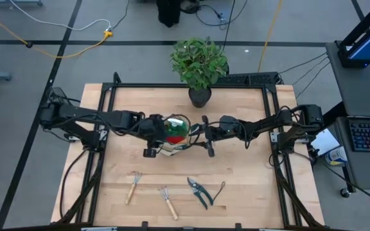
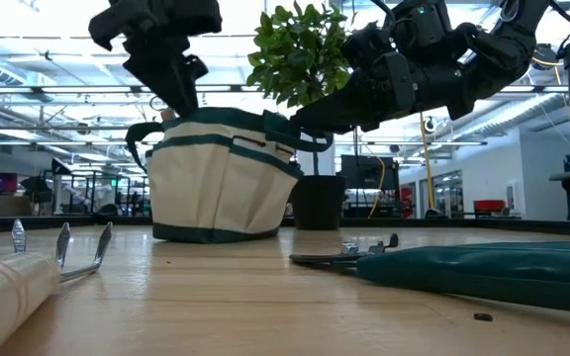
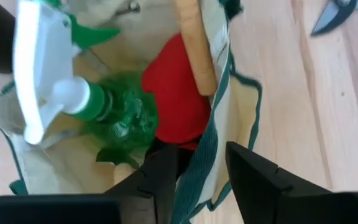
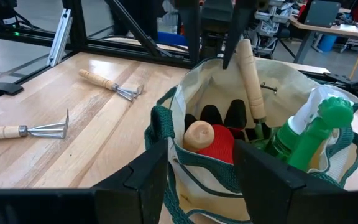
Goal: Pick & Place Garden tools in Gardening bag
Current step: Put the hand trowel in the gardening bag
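Gardening bag [image 1: 172,138]: beige canvas with dark green trim, upright mid-desk between the two hands, mouth open.
Desk [image 1: 236,192]: pale wooden top inside a black frame.
Potted plant [image 1: 199,64]: leafy, in a black pot at the far edge of the desk, behind the bag.
Left hand [image 3: 201,171]: over the bag's near-left side; fingers [image 3: 157,177] partly apart, one inside the mouth and one outside, straddling the green-trimmed rim. Nothing is gripped between them.
Right hand [image 4: 201,171]: at the bag's right side; fingers parted, one on each side of the bag wall. Whether they press the fabric cannot be told.
Spray bottle [image 3: 107,112]: green body, white trigger head, standing inside the bag.
Gloves [image 3: 176,99]: red and black, inside the bag beside the bottle.
Wooden-handled tools in bag [image 4: 250,71]: one handle stands up out of the mouth; a second rounded handle end [image 4: 197,137] shows next to the gloves.
Pruners [image 1: 200,191]: dark handles, lying on the near part of the desk, well apart from the bag.
Rake [image 1: 167,202]: wooden handle, on the desk left of the pruners.
Fork [image 1: 133,187]: wooden handle, on the desk left of the rake.
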Robot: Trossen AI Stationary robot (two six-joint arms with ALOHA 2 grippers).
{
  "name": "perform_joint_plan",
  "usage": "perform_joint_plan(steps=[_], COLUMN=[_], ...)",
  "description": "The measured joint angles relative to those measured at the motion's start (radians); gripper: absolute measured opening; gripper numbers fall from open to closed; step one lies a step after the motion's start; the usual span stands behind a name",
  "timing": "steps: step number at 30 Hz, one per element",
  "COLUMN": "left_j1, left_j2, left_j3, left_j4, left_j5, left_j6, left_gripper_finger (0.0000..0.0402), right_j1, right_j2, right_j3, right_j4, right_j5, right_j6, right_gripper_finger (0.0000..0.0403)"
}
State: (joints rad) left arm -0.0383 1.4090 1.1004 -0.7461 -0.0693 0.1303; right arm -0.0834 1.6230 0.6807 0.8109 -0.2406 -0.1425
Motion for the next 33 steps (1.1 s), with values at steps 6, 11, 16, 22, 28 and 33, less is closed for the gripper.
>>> perform_joint_plan(steps=[6,11,16,22,28,33], left_j1=[-0.017,-0.046,-0.08,-0.137,-0.188,-0.2], left_j2=[0.002,-0.003,-0.003,-0.019,-0.037,-0.036], left_j3=[0.0,0.0,0.0,0.001,0.001,0.001], left_j4=[-0.028,-0.072,-0.094,-0.181,-0.273,-0.239], left_j5=[0.001,-0.009,-0.014,-0.061,-0.197,-0.213], left_j6=[0.036,0.05,0.078,0.106,0.129,0.177], left_gripper_finger=[0.0056,0.0012,0.0005,0.0004,0.0004,0.0004], right_j1=[0.0,0.0,0.0,0.0,0.0,0.0], right_j2=[0.0,0.0,0.0,0.0,0.001,0.001], right_j3=[0.0,0.0,0.0,0.0,-0.001,-0.001], right_j4=[0.0,0.0,-0.003,-0.054,-0.001,0.206], right_j5=[0.001,0.002,0.001,0.0,0.001,0.0], right_j6=[0.002,0.0,-0.001,-0.001,-0.002,-0.008], right_gripper_finger=[0.0166,0.0127,0.0073,0.0009,0.0009,0.0001])
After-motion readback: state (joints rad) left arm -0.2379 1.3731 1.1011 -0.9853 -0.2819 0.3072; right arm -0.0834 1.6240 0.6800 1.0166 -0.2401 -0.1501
